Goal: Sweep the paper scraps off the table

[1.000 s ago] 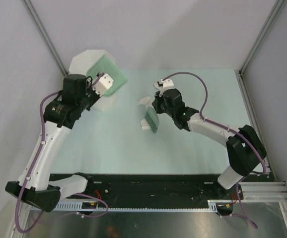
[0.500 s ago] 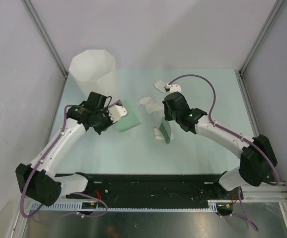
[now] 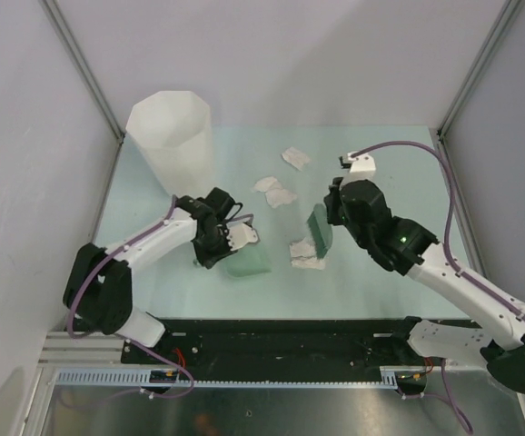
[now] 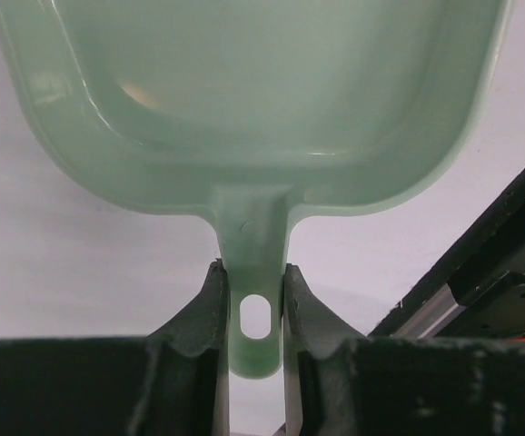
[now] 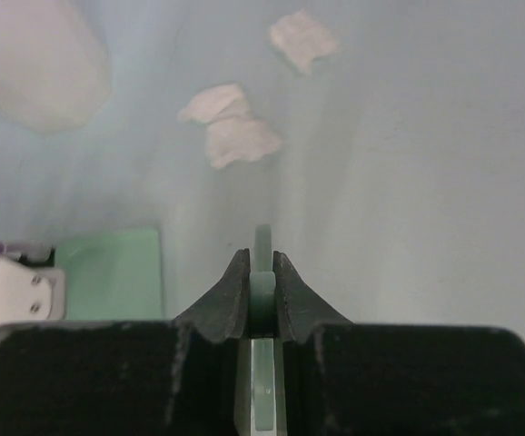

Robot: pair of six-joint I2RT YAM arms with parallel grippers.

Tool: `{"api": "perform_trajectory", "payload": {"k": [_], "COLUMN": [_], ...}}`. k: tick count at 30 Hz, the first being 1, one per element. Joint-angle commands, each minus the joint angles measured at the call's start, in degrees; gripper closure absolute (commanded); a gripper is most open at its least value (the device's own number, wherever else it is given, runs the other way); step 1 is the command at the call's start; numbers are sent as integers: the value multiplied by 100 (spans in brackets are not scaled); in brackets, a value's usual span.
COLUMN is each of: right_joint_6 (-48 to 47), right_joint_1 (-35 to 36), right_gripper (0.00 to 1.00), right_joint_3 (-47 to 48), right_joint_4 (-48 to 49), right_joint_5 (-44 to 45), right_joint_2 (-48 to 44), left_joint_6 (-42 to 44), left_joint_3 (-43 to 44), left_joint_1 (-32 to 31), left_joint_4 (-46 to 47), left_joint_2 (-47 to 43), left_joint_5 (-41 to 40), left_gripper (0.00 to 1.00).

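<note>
The nearest paper scraps [image 3: 306,255] lie on the table [image 3: 381,163] as a clump below the raised green sweeper [image 3: 319,232], on the side facing the dustpan [image 3: 247,261]. I cannot tell whether it is one wad or two. Three more wads lie beyond the right jaws' tips, two touching and one farther out.

The right jaws are clamped on the sweeper and the left jaws on the dustpan's handle. As I judge it, the pan's lip should press flat on the table, open edge toward the clump, and the sweeper should stay low through one steady stroke.

Besides the wads there are one sweeper, one dustpan and one white bin [image 3: 170,136].
</note>
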Motion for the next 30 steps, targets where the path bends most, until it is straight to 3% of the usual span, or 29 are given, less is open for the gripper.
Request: {"api": "perform_trajectory", "payload": {"k": [1, 3, 8, 12, 16, 24, 30], "right_joint_6": [36, 36, -43, -96, -123, -26, 211], "right_joint_1": [36, 71, 300, 502, 801, 880, 670], "right_gripper": [100, 100, 100, 100, 100, 100, 100], "right_joint_3": [-125, -283, -573, -600, -591, -697, -723], "right_joint_4": [-448, -555, -327, 93, 665, 2377, 2056], "right_joint_5": [2024, 2700, 3414, 3478, 2951, -590, 31], "right_joint_2": [-25, 133, 844, 1398, 1680, 829, -58], "left_joint_6": [-120, -155, -208, -217, -208, -165, -129], "left_joint_3": [-2, 15, 103, 121, 121, 200, 226], "left_joint_1": [-296, -428, -621, -709, -727, -727, -718], "left_joint_4": [203, 265, 379, 406, 432, 467, 494], "left_joint_2": [287, 480, 823, 946, 982, 1035, 1043], "left_joint_5": [79, -18, -132, -176, -211, -133, 17], "left_gripper": [100, 100, 100, 100, 100, 100, 100]}}
